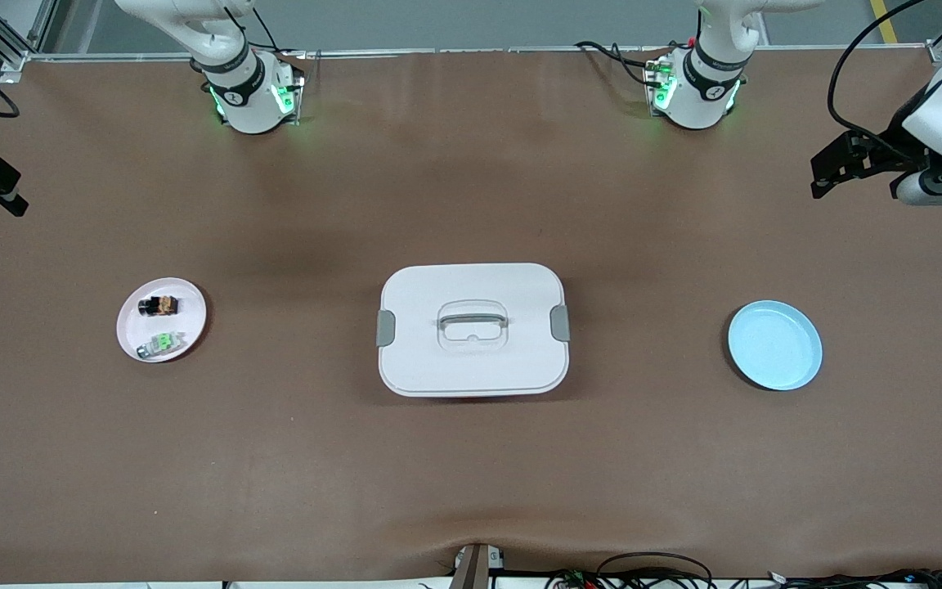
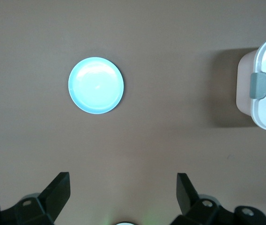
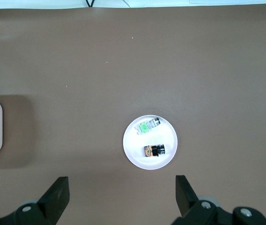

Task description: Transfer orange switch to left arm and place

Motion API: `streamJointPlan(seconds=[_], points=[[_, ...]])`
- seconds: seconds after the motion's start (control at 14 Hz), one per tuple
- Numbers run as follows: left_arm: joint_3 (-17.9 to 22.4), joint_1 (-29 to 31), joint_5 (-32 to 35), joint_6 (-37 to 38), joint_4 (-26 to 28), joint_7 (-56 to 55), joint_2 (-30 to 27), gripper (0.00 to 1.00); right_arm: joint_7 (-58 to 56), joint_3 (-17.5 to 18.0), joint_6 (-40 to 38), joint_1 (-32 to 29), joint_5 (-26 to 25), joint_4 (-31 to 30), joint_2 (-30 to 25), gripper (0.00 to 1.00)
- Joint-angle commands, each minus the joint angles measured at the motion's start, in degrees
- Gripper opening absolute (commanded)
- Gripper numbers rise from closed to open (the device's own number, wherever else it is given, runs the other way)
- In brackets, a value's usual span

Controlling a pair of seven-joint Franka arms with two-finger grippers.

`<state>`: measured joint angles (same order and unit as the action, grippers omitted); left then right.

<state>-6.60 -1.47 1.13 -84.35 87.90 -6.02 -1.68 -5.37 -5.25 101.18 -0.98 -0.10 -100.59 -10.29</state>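
Note:
The orange switch point(image 1: 159, 306), black with a tan top, lies on a small white plate point(image 1: 193, 312) toward the right arm's end of the table. The right wrist view shows the switch point(image 3: 154, 150) on that plate point(image 3: 133, 140). The white lidded box point(image 1: 422, 303) stands mid-table, between the two plates. My right gripper point(image 1: 5, 192) hangs open and empty, high over the table's edge at its own end; its fingers point(image 3: 58, 190) are spread wide. My left gripper point(image 1: 827, 172) hangs open and empty, high over its own end; its fingers point(image 2: 58, 187) are spread wide.
A tiny green-and-clear component point(image 1: 162, 343) shares the white plate, nearer to the front camera than the switch, and shows in the right wrist view point(image 3: 149, 125). An empty light-blue plate point(image 1: 774, 344) lies toward the left arm's end point(image 2: 96, 85). The box's latch end point(image 2: 264, 89) shows there.

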Motion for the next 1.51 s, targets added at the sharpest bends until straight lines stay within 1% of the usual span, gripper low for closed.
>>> streamJointPlan(seconds=[0.0, 0.14, 0.36, 0.57, 0.65, 0.86, 1.08, 1.15, 1.29, 1.43], points=[[0.0, 0.0, -0.8, 0.9, 0.3, 0.7, -0.3, 1.0, 0.0, -0.5, -1.5, 0.3, -0.2, 0.7, -0.5, 1.0], [0.0, 0.0, -0.7, 0.7, 0.3, 0.7, 0.0, 1.0, 0.1, -0.6, -2.1, 0.4, -0.2, 1.4, -0.3, 1.0], [0.0, 0.1, -0.7, 0.5, 0.7, 0.8, 0.1, 1.0, 0.2, -0.5, -5.0, 0.3, -0.2, 1.2, 1.6, 1.0], [0.0, 0.2, -0.7, 0.5, 0.9, 0.9, 0.1, 1.0, 0.1, -0.6, -4.7, 0.1, -0.3, 0.7, 4.4, 1.0], [0.0, 0.1, -0.7, 0.5, 1.0, 0.8, 0.0, 1.0, 0.0, -0.6, -4.3, 0.0, -0.8, -0.4, 5.0, 1.0], [0.0, 0.2, -0.7, 0.5, 1.1, 0.9, 0.0, 1.0, -0.1, -0.6, -0.2, -0.3, -2.5, -4.9, 6.2, 1.0], [0.0, 0.0, -0.7, 0.1, 1.5, 0.8, -0.1, 1.0, -0.7, -0.6, 7.5, -1.7, -2.7, -11.7, 6.3, 1.0], [0.0, 0.0, -0.7, 0.1, 1.7, 0.8, -0.2, 1.0, -2.8, -0.6, 9.8, -2.2, -2.7, -13.3, 7.0, 1.0], [0.0, 0.0, -0.7, 0.1, 1.7, 0.9, -0.3, 1.0, -6.6, -0.6, 11.9, -3.8, -2.7, -14.2, 10.2, 1.0], [0.0, 0.0, -0.7, 0.1, 2.0, 0.9, -0.3, 1.0, -6.8, -0.6, 12.5, -4.3, -2.7, -14.2, 13.2, 1.0]])
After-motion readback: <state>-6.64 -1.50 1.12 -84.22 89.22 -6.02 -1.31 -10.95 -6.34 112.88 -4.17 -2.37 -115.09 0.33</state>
